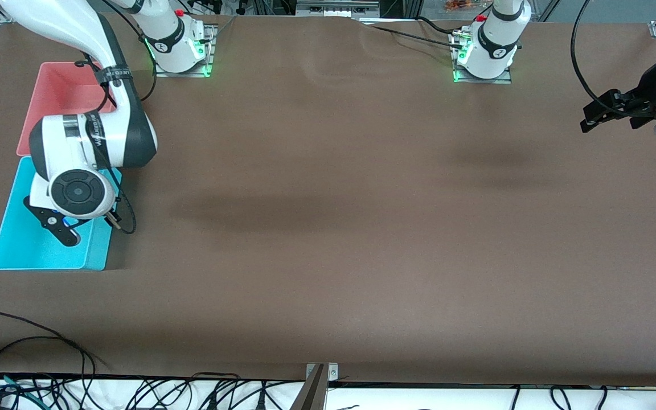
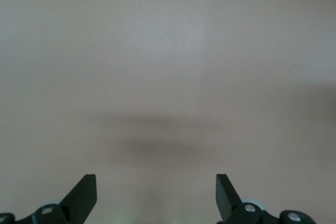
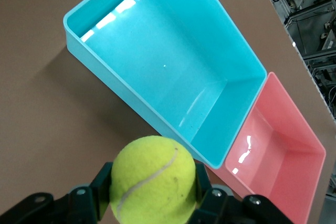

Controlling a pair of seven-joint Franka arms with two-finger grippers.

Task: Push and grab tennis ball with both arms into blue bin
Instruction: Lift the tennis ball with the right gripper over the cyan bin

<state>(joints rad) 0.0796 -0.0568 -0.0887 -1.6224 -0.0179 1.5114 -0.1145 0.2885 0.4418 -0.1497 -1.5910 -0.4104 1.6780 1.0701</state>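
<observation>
The yellow-green tennis ball [image 3: 153, 179] is clamped between the black fingers [image 3: 102, 183] of my right gripper [image 3: 153, 184], which is shut on it. In the front view the right gripper [image 1: 60, 228] hangs over the blue bin [image 1: 26, 253], and its wrist hides the ball. The right wrist view shows the blue bin [image 3: 168, 72] below with nothing on its floor. My left gripper [image 1: 590, 121] waits in the air over the left arm's end of the table. It stands open, and the left gripper [image 2: 156, 198] has only bare brown table under it.
A smaller pink bin [image 1: 57, 94] stands against the blue one, farther from the front camera; the pink bin [image 3: 278, 156] holds nothing. Brown cloth covers the table. Cables lie along the front edge [image 1: 134, 393].
</observation>
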